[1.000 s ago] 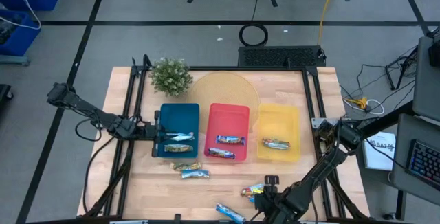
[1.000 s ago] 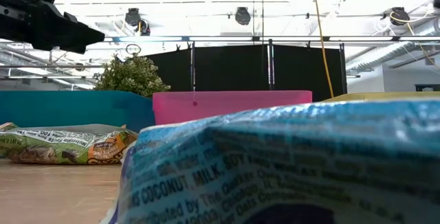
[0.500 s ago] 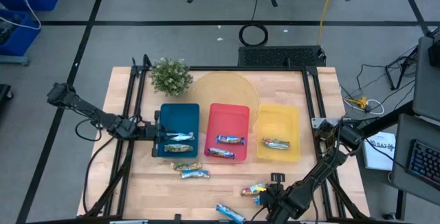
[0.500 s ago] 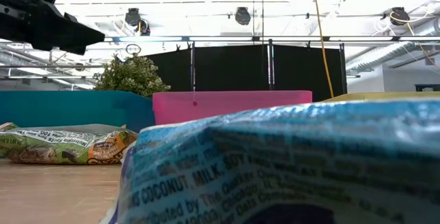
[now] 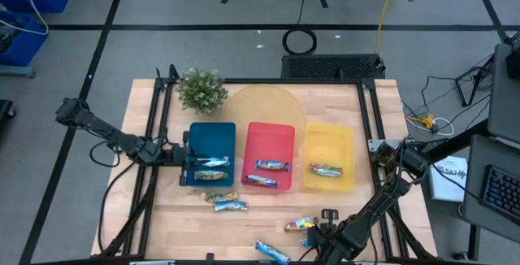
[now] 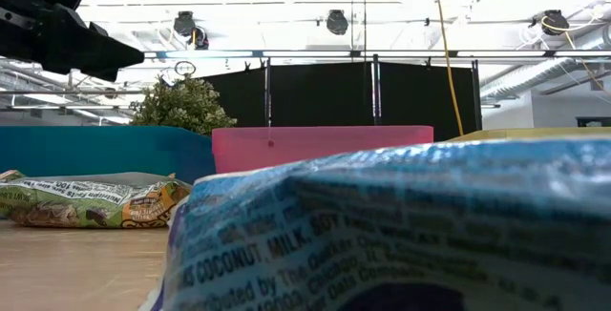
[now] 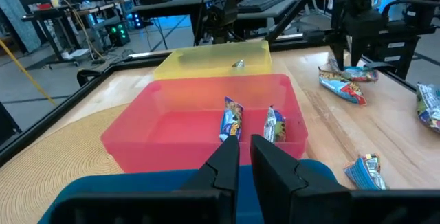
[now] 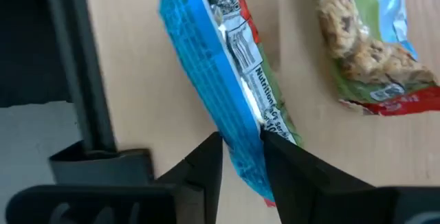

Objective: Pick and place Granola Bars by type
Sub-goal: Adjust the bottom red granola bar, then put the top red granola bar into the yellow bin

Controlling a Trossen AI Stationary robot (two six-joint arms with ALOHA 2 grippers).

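Observation:
My right gripper (image 8: 240,140) is near the table's front right (image 5: 327,216), shut on a blue-wrapped granola bar (image 8: 220,59). A second bar with a green, light-blue and red wrapper (image 8: 371,52) lies flat beside it. My left gripper (image 7: 245,157) is shut and empty above the left edge of the blue tray (image 5: 199,135). Bars lie flat in the blue tray (image 5: 210,162), the red tray (image 5: 271,166) and the yellow tray (image 5: 325,170). Loose bars lie on the table (image 5: 225,201), and one lies at the front edge (image 5: 271,253), filling the low view (image 6: 401,235). My right gripper pinches the blue-wrapped bar between its two fingers, by the long sides near one end (image 8: 239,124). The fingers come from above and lie across the bar. The bar is turned partly onto its edge. Whether it is clear of the table, I cannot tell.
A small potted plant (image 5: 201,89) and a round woven mat (image 5: 264,106) are at the back of the table. The blue, red (image 5: 270,131) and yellow (image 5: 329,135) trays stand side by side in the middle. A black frame rail (image 8: 89,66) runs close to my right gripper.
My right gripper has shifted a little toward the table's right edge, staying over the bars at the front right.

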